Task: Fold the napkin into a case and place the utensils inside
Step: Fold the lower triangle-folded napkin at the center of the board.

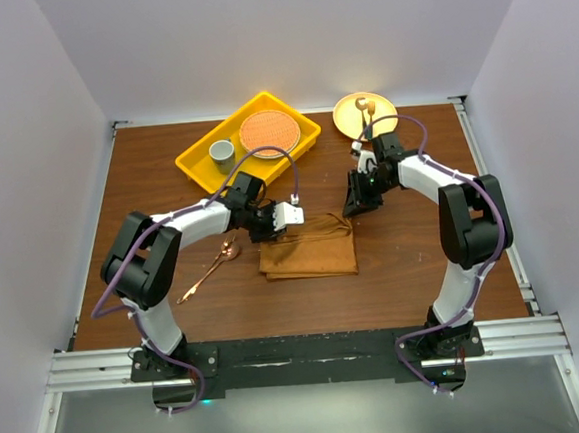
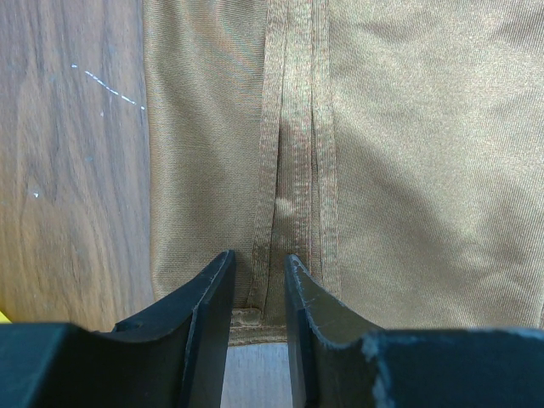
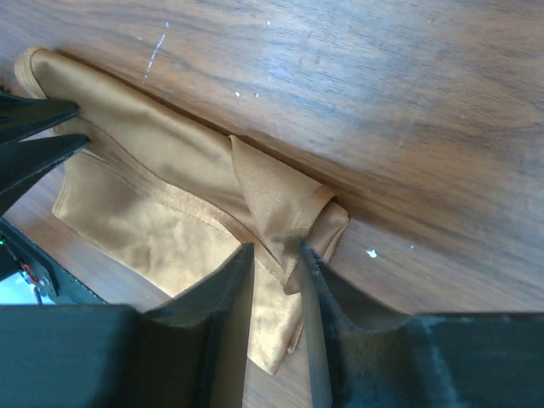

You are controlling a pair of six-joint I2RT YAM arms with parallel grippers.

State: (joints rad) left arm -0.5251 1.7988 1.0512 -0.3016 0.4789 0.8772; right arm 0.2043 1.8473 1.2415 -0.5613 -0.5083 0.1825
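The rust-brown napkin [image 1: 307,250] lies folded in a broad rectangle at mid-table, not a narrow case. My left gripper [image 1: 282,218] is at its far left corner. In the left wrist view its jaws [image 2: 258,257] stand narrowly open, straddling a hemmed fold at the napkin's [image 2: 408,170] edge. My right gripper [image 1: 358,205] is at the far right corner. Its jaws [image 3: 275,246] stand narrowly open around a bunched, raised corner of the napkin [image 3: 153,212], the cloth against one finger. The copper spoon [image 1: 213,265] lies on the table left of the napkin.
A yellow tray [image 1: 193,167] at the back holds a grey cup [image 1: 222,155] and a round orange plate [image 1: 268,133]. A yellow plate [image 1: 342,120] at back right carries a gold-coloured utensil [image 1: 365,110]. The left gripper's fingers [image 3: 34,149] show in the right wrist view.
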